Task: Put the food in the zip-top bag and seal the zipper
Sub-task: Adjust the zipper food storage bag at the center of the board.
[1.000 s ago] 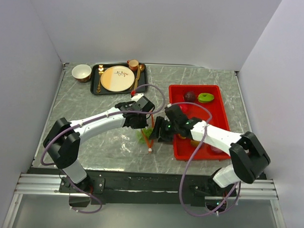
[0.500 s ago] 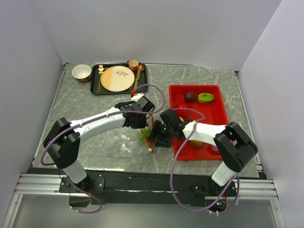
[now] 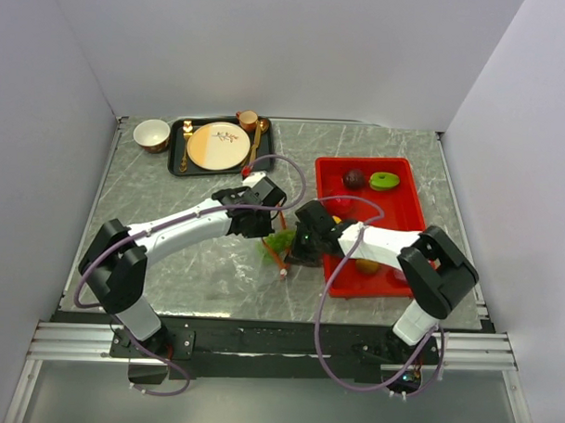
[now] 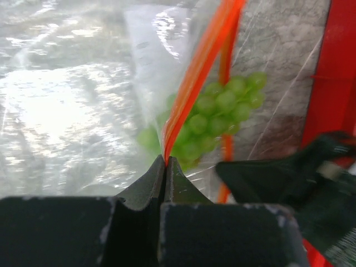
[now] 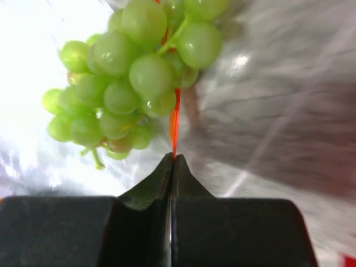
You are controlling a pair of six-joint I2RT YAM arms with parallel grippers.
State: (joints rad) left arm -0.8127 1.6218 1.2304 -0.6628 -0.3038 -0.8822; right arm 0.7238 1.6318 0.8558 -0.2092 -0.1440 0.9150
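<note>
The clear zip-top bag [image 3: 236,258] lies on the marble table between my two arms, with the green grape bunch [image 3: 280,240] lying across its mouth, partly outside. The orange-red zipper [image 3: 277,256] runs along the mouth edge. My left gripper [image 4: 166,161] is shut on one zipper strip [image 4: 194,83], with the grapes [image 4: 222,108] behind it. My right gripper [image 5: 173,158] is shut on the zipper strip [image 5: 175,119] just below the grapes [image 5: 133,72]. More food rests in the red tray [image 3: 408,202]: a dark purple piece [image 3: 354,179], a green piece [image 3: 384,181] and a brownish-orange piece [image 3: 365,266].
A black tray [image 3: 178,157] at the back left holds a cream plate [image 3: 218,145], a small cup [image 3: 248,120] and a gold spoon [image 3: 257,141]. A bowl [image 3: 151,134] stands beside it. White walls close in the table's sides and back.
My right gripper has closed its jaws on the zipper strip after standing open beside the bag. The grapes show more plainly. The left gripper has held its grip in place.
</note>
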